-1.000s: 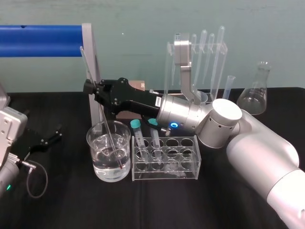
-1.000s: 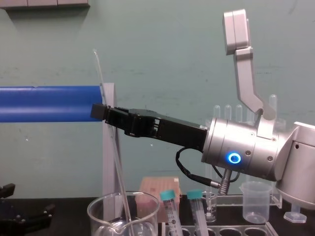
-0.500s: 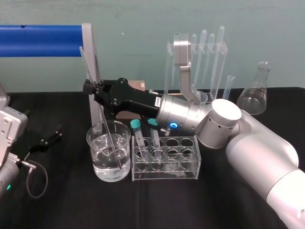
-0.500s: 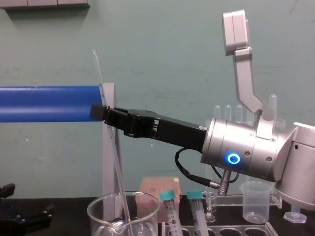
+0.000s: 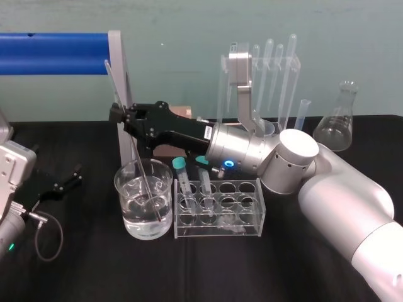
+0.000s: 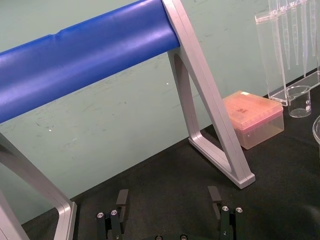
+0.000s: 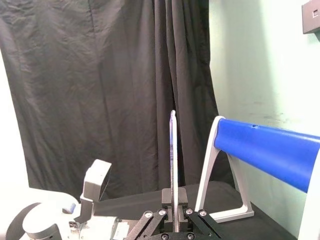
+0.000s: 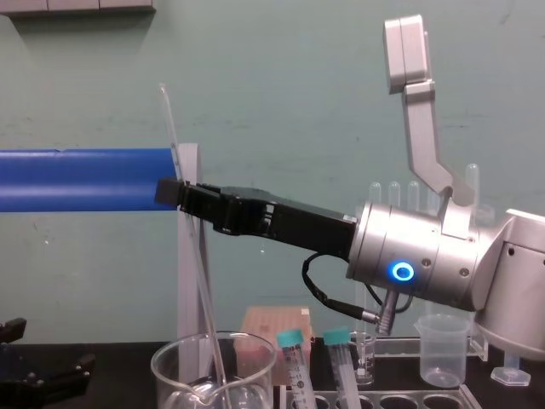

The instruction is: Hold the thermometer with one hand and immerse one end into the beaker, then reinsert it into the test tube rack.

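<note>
Here the right tool, centre-left in the head view, is clenched on the thermometer partway up its stem, so that the lower end slants into the water of the beaker (the immersion step, by judgement). The test tube rack stands just beside it. The left tool hangs released above the bench. Since the earlier frame the wrist has barely shifted.

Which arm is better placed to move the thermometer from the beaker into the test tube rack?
Right. The right gripper is shut on the thermometer, whose lower end sits in the beaker beside the test tube rack. The left gripper hangs open, off to the left.
</note>
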